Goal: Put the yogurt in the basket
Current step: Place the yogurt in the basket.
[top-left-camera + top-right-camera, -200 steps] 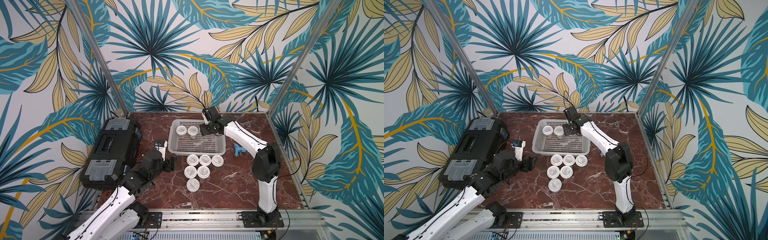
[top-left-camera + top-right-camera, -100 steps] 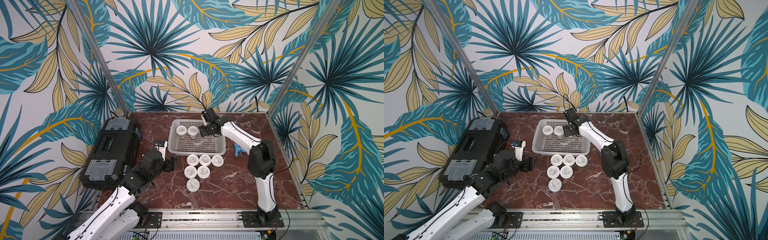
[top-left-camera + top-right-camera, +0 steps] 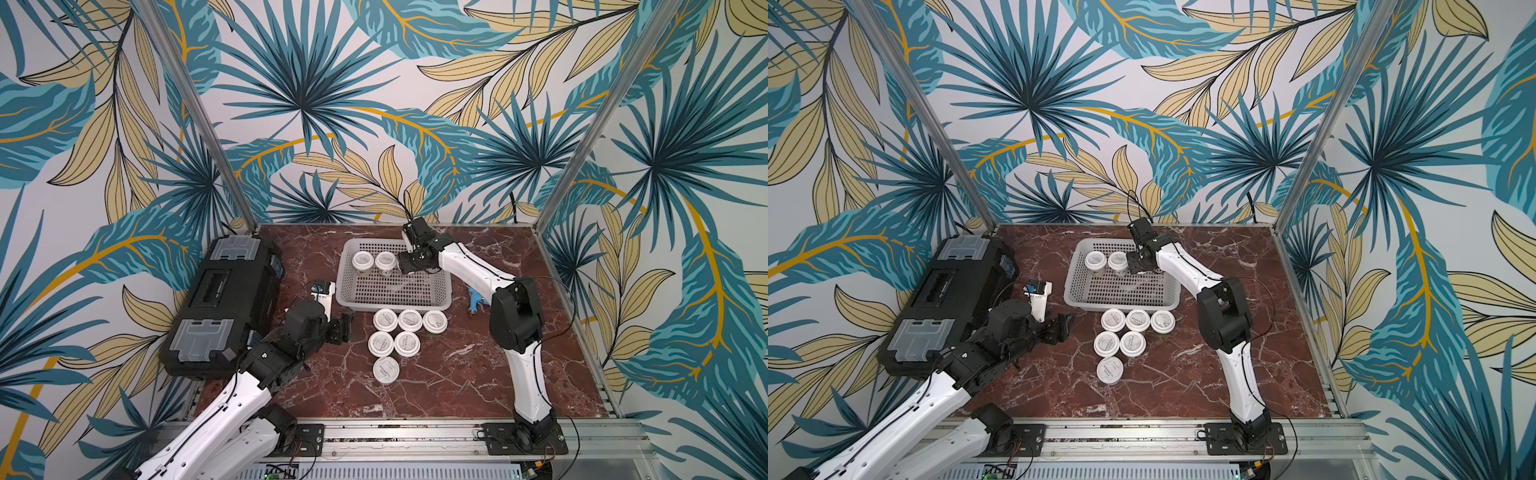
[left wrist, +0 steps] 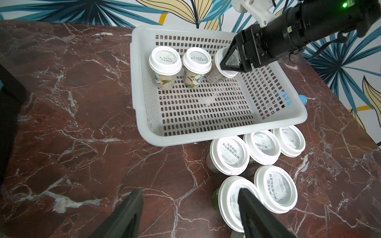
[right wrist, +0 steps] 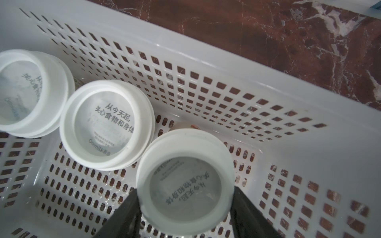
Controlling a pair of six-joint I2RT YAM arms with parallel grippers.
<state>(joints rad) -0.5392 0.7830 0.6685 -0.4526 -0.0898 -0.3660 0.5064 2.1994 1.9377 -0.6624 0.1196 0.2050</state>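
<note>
The white basket (image 3: 390, 306) (image 3: 1121, 306) stands at the middle back of the table. Two yogurts (image 3: 362, 259) (image 3: 385, 259) stand upright in its far left corner. My right gripper (image 3: 405, 264) (image 5: 185, 193) reaches into the basket beside them, shut on a third yogurt (image 5: 185, 181) (image 4: 214, 75), which leans a little. Several more yogurts (image 3: 410, 320) (image 3: 386, 370) stand on the table in front of the basket. My left gripper (image 3: 343, 328) (image 4: 189, 191) is open and holds nothing, high over the table just left of that group.
A black toolbox (image 3: 232, 303) fills the table's left side, close behind my left arm. A blue-handled tool (image 3: 473, 301) lies to the right of the basket. Patterned walls close in the back and both sides.
The right arm's elbow has swung left while its gripper stayed in the basket with the yogurt. The left arm has not moved.
</note>
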